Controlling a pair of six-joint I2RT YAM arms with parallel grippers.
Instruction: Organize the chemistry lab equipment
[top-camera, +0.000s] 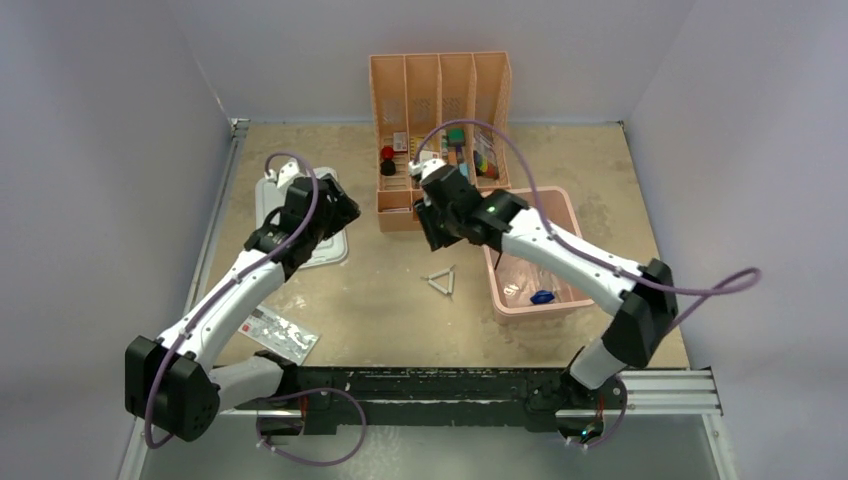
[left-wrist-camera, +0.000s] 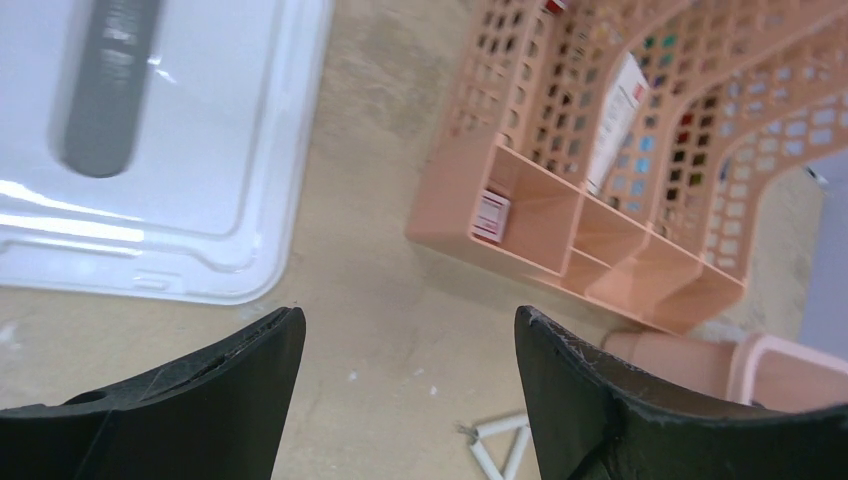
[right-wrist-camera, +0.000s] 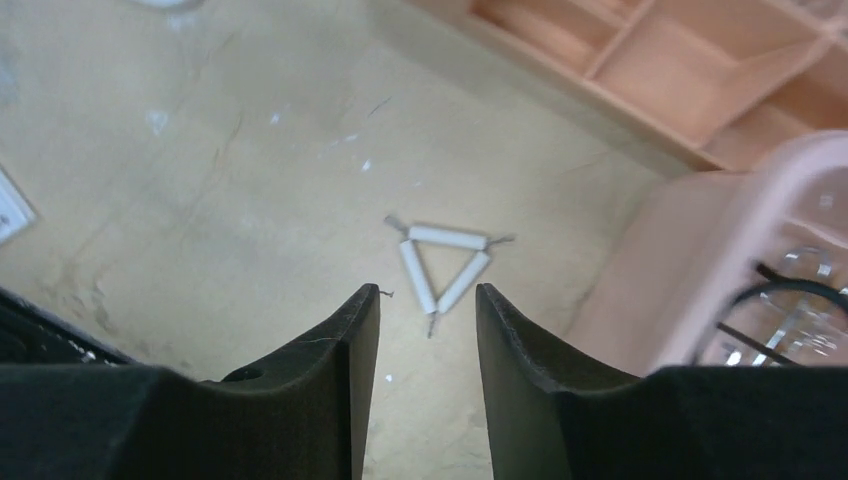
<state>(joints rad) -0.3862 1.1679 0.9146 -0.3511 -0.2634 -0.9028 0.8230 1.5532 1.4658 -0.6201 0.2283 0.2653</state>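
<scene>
the white triangle (top-camera: 441, 282) lies flat on the table at centre frame, just left of the pink bin (top-camera: 495, 290). the bin holds a black wire ring (right-wrist-camera: 800, 285) and a blue-capped tube (top-camera: 541, 296). the right gripper (right-wrist-camera: 427, 300) hovers over the triangle, fingers slightly apart and empty. the left gripper (left-wrist-camera: 410, 330) is spread wide and empty beside the white tray (left-wrist-camera: 200, 150). labels in the peach organizer (top-camera: 440, 80) are too small to read.

White triangle (top-camera: 440, 282) lies flat just left of the pink bin (top-camera: 531, 311); blue-capped tube (top-camera: 541, 296) and black wire ring (right-wrist-camera: 790, 286) inside.
</scene>
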